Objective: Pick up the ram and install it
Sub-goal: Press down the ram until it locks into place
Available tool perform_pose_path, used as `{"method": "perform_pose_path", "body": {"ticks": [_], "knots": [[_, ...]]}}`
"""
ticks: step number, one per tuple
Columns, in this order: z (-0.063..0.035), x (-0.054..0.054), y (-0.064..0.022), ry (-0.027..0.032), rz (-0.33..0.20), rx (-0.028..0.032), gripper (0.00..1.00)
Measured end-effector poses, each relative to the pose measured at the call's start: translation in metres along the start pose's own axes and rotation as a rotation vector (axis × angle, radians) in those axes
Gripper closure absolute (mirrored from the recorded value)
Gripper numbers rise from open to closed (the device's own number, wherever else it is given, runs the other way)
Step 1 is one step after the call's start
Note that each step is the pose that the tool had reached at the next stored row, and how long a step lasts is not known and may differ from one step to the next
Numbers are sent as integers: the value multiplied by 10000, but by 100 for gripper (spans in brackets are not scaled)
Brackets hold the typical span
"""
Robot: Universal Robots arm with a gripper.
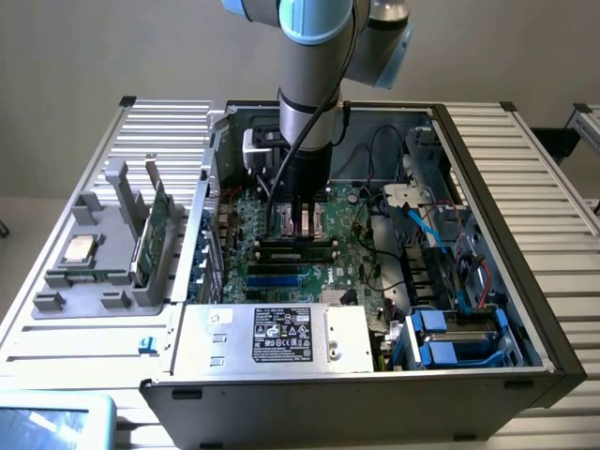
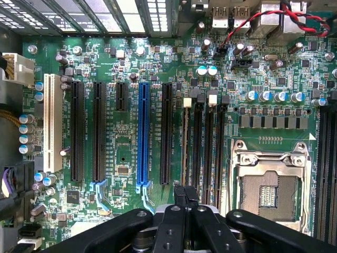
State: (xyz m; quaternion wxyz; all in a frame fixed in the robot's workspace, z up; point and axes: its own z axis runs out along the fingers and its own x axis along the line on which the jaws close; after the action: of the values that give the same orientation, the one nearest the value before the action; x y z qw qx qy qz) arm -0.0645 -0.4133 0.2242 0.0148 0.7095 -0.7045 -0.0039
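The ram (image 1: 298, 247) is a long green stick standing on edge in one of the black memory slots (image 2: 202, 147) of the motherboard (image 2: 126, 142), inside the open computer case (image 1: 487, 187). In the wrist view the ram (image 2: 185, 145) shows edge-on, running up to the fingertips. My gripper (image 1: 300, 230) points straight down over the middle of the stick, its fingers (image 2: 179, 197) shut across the stick's upper edge. The part of the ram beneath the fingers is hidden.
A grey holder (image 1: 103, 253) at the exterior view's left carries a second green board (image 1: 155, 230) and a square silver processor chip (image 1: 80, 248). The empty processor socket (image 2: 268, 190) lies beside the memory slots. Cables (image 1: 422, 234), blue drive bays (image 1: 459, 337) and the power supply (image 1: 281, 337) crowd the case.
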Motion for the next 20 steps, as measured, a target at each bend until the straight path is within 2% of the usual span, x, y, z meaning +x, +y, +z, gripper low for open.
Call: {"method": "perform_pose_path", "body": {"ticks": [20], "knots": [[6,0,0,0,0,4,91]]}}
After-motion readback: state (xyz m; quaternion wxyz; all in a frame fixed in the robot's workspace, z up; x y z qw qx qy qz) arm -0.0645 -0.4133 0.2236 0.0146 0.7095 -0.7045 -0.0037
